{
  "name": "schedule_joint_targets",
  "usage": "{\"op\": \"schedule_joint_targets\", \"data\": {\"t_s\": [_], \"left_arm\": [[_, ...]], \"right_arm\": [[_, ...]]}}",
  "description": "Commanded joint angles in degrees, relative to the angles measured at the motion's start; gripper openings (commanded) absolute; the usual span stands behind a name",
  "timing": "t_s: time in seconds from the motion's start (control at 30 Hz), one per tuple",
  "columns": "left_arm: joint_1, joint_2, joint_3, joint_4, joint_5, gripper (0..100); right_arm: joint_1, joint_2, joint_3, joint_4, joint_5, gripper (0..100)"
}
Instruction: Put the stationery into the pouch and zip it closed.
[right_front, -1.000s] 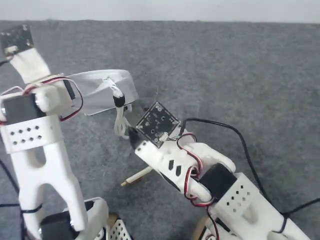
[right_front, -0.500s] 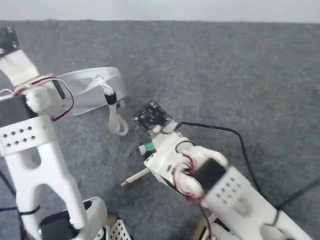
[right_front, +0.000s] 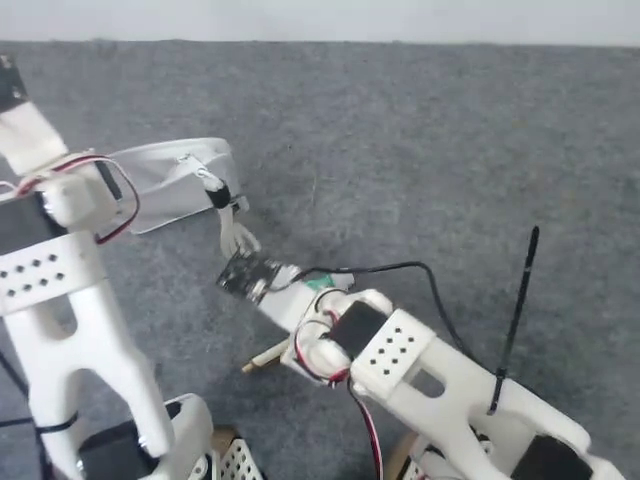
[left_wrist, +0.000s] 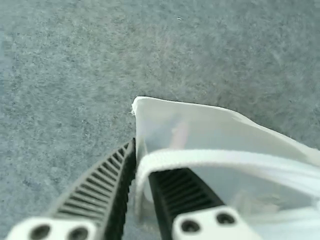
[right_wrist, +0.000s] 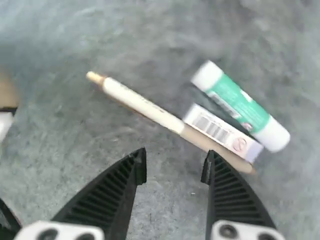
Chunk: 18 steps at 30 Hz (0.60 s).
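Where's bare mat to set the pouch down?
Free: the wide grey mat to the right of the pouch, beyond the right arm. Crowded: near side, where the pencil, glue stick and eraser lie under the open right gripper.

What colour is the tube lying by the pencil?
Green tube with white ends; right wrist view shows it best.

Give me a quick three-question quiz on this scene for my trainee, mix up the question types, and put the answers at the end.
1. True or false: the left tool is shut on a wall of the pouch.
2. What lies on the table in front of the open right tool? A) scissors B) a pencil, an eraser and a glue stick C) a ruler
3. Fill in: those items lie on the grey ___, outside the pouch.
Key: 1 true; 2 B; 3 carpet.
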<state>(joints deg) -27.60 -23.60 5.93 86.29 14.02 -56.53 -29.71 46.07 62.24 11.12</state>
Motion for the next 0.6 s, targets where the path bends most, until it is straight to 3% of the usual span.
{"op": "schedule_joint_targets", "data": {"t_s": [0.0,0.43,0.57], "left_arm": [[-2.9,-0.35,-0.4,-2.99,0.79,1],[-3.25,-0.35,-0.31,-2.99,0.79,1],[-3.25,-0.35,-0.22,-2.99,0.79,1]], "right_arm": [[-3.21,1.45,-3.43,-0.04,4.13,18.3],[-7.43,19.47,-3.87,-16.48,10.46,18.0],[-6.81,23.08,-6.33,-17.36,10.46,18.0]]}}
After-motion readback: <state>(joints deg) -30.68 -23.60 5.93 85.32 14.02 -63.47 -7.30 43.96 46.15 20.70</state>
